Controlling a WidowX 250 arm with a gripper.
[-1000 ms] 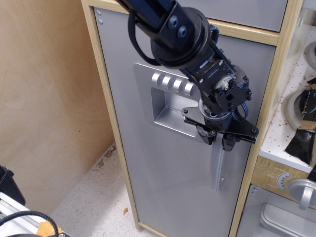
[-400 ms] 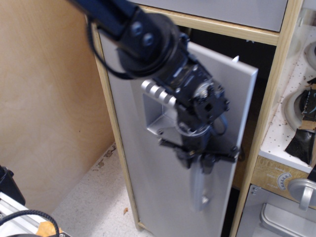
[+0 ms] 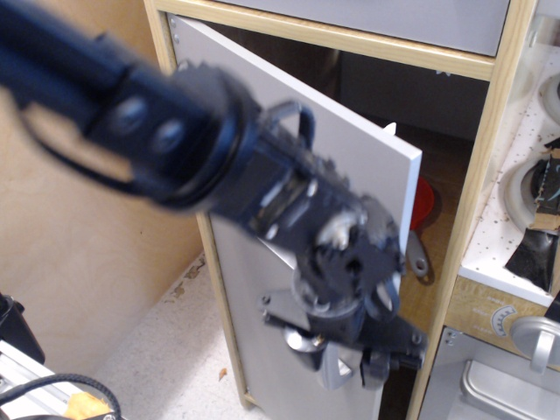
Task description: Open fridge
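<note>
The fridge (image 3: 490,175) is a tall cabinet in a light wood frame. Its silver-grey door (image 3: 350,157) stands swung partly open toward me, hinged on the left. The dark inside shows, with a red thing (image 3: 423,206) on a shelf. My gripper (image 3: 346,357) is blurred and sits low on the door, its fingers closed around the vertical silver bar handle (image 3: 332,372). The arm hides the dispenser panel and knobs.
A wooden wall (image 3: 79,254) stands at the left. The small grey oven door (image 3: 490,385) with a dial (image 3: 505,321) is at the lower right. A white stovetop (image 3: 525,175) with round burners is on the right. A speckled floor (image 3: 166,350) lies below.
The door has swung from shut to partly open. My gripper has moved down and left with the handle in it, and the fridge's inside has come into view.
</note>
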